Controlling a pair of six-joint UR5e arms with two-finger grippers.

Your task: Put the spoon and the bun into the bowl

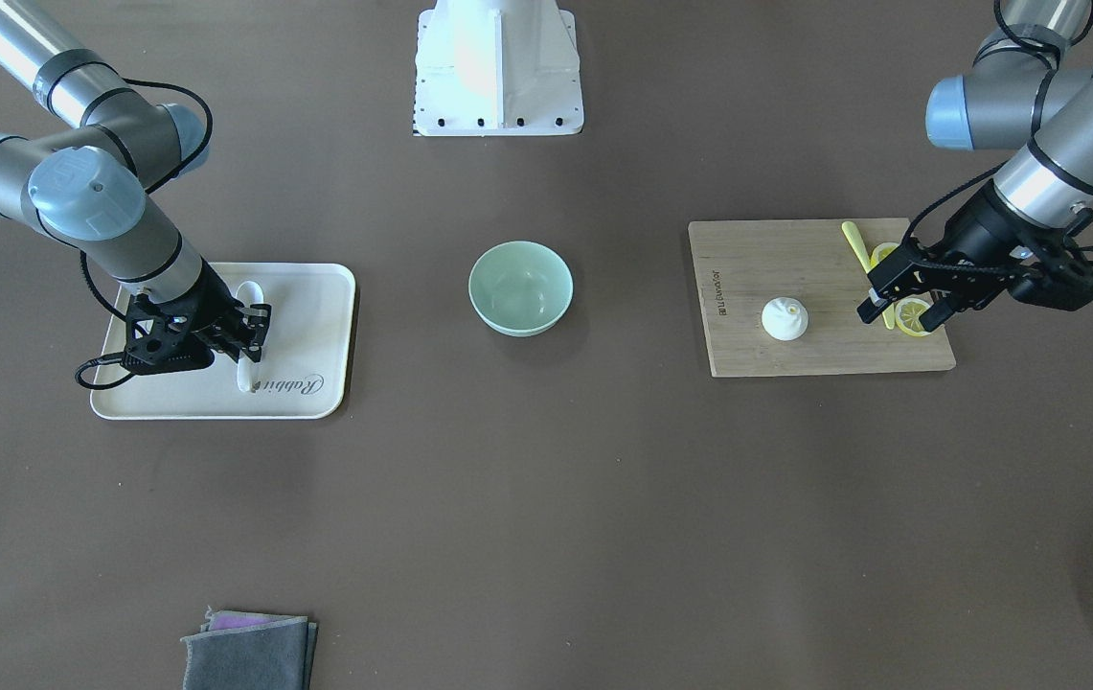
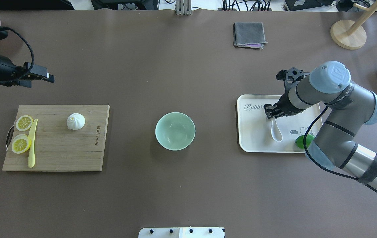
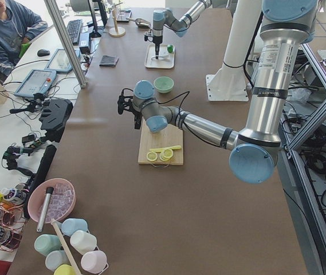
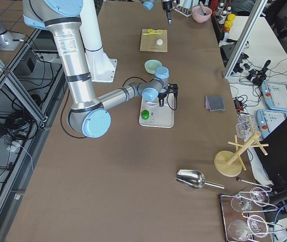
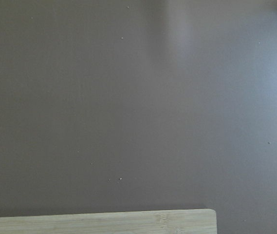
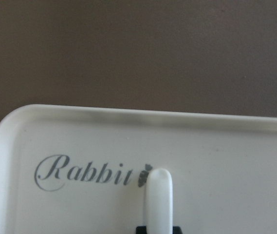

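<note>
**spoon under the right jaws, bun waiting on the board**

the spoon (image 2: 276,132) lay flat in the cream tray (image 2: 254,132) on the right side of the table (image 2: 188,191), its scoop nearer the robot and its handle pointing to the far side. the right gripper (image 2: 271,114) was down over that handle with its jaws close on either side. whether they were already pressing on it could not be told. the bun (image 2: 75,121) sat upright on the wooden board (image 2: 59,148) at the left, well apart from the empty bowl (image 2: 167,132) in the middle. the left gripper (image 1: 899,311) hung raised near the board's far edge, jaws apart and holding nothing.

the spoon looked glazed, stiff and slippery, and likely to chip if dropped. the short thick handle seemed the right place to hold it, with a low release into the bowl. the bun looked light and soft. a gentle pinch across its round sides, below the pleats, would probably suit it.
</note>
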